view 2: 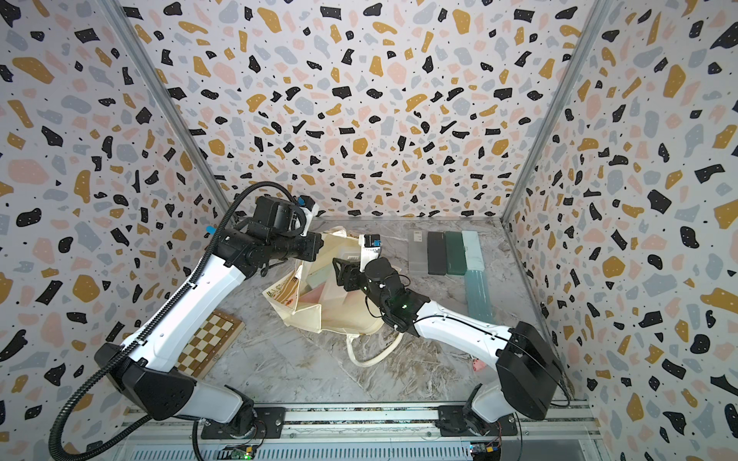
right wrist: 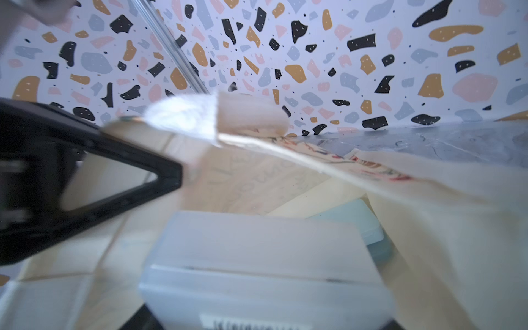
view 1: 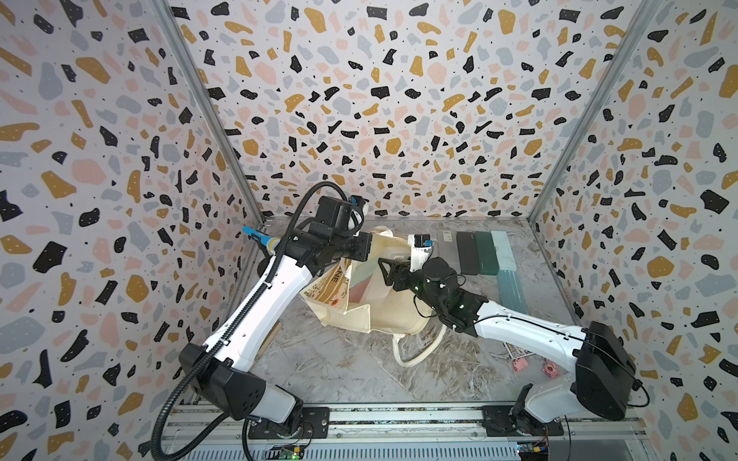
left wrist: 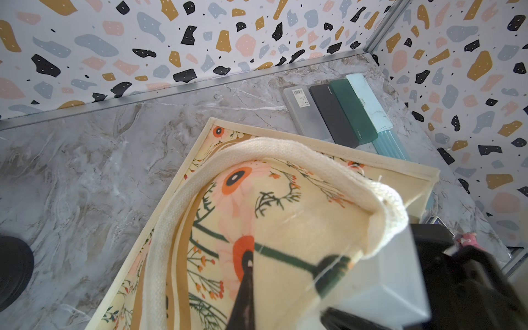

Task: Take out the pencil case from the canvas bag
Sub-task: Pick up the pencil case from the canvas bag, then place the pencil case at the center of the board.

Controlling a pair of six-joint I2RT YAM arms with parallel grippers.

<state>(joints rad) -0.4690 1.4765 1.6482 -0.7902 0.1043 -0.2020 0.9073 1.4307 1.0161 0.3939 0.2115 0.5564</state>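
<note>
Bag [view 1: 381,315] lying open-mouthed, left gripper [view 1: 368,249] clamping its 12 o'clock rim; right gripper [view 1: 384,268] reaching in from 4 o'clock, jaws holding frosted case [right wrist: 257,248]

The floral canvas bag [left wrist: 300,205] fills the lower centre of the frame, its cream handle [left wrist: 285,150] arching over to the right tool [left wrist: 324,245] at lower right. Upper right, 4 cases [left wrist: 334,114] lie abreast on the worktop [left wrist: 85,171].
</note>
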